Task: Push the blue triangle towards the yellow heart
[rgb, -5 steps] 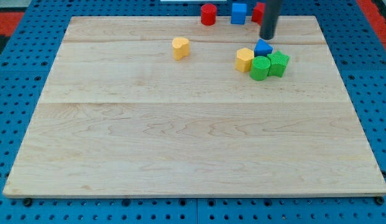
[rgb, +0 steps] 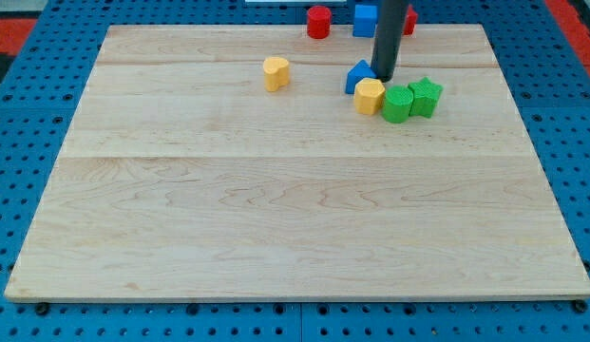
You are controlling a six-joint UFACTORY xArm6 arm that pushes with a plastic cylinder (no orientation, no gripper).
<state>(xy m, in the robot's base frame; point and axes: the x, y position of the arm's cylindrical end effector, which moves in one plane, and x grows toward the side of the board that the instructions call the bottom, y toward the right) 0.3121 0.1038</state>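
Observation:
The blue triangle (rgb: 358, 74) lies near the view's top, right of centre, touching the top of a yellow block (rgb: 369, 96). The yellow heart (rgb: 275, 72) lies to its left, well apart from it. My tip (rgb: 385, 76) stands right against the blue triangle's right side, above the yellow block and left of the two green blocks.
Two green blocks (rgb: 398, 104) (rgb: 426, 97) sit side by side right of the yellow block. At the board's top edge stand a red block (rgb: 318, 21), a blue cube (rgb: 365, 19) and another red block (rgb: 409, 19), partly hidden by the rod.
My tip has moved left and slightly down. The blue triangle has slid left, away from the green blocks and nearer the yellow heart. The yellow block shifted a little left.

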